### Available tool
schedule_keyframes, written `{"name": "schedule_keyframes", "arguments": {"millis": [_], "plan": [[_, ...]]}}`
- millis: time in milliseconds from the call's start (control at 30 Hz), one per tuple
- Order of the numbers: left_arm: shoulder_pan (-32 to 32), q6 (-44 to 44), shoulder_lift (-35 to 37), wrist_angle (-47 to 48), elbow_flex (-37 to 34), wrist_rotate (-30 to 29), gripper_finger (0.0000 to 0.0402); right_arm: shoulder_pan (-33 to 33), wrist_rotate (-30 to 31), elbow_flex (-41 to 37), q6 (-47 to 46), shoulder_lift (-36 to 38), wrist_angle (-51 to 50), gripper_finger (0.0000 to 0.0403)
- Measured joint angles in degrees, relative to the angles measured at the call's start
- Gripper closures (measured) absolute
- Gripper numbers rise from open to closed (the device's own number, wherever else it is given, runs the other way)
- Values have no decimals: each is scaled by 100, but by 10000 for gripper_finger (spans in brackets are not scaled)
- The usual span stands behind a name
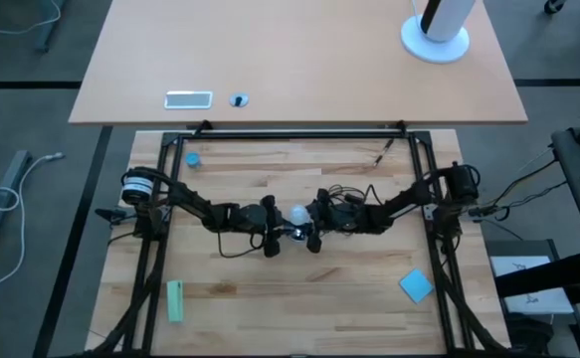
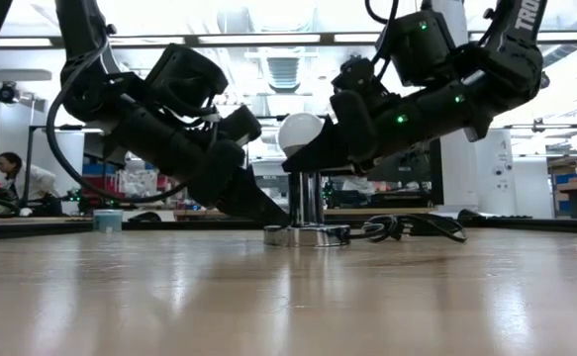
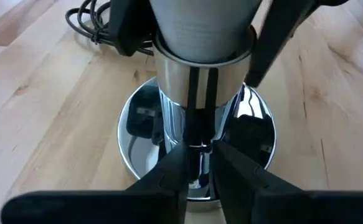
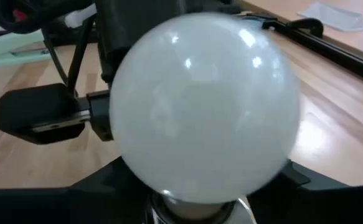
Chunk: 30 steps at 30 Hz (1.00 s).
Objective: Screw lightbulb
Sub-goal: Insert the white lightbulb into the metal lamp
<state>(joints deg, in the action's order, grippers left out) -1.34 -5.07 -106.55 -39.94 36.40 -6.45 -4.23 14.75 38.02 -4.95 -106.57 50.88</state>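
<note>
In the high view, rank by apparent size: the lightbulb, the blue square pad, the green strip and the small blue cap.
1-2. Blue square pad and green strip: similar area, too close to rank.
3. Lightbulb: only its round head shows, between the pincers.
4. Small blue cap: smallest.

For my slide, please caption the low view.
Two grippers meet at a bulb seated in a silver socket.

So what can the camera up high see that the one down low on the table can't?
Only the high view shows the blue square, the green strip and the second table behind. Only the low view shows people far back. Both show the left hand and right hand meeting at the lightbulb.
</note>
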Motion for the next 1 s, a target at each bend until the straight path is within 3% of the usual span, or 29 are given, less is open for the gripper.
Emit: {"name": "schedule_keyframes", "arguments": {"millis": [267, 700, 1000], "plan": [[4, -234, 9, 115, 20, -52, 343, -9, -80, -25, -214, 135, -185, 230], [4, -339, 56, 213, 20, -54, 262, -58, -87, -22, -393, 903, -1718, 139], [7, -344, 372, 286, 9, -49, 246, -90, -82, -24, -711, 1463, -2863, 136]]}}
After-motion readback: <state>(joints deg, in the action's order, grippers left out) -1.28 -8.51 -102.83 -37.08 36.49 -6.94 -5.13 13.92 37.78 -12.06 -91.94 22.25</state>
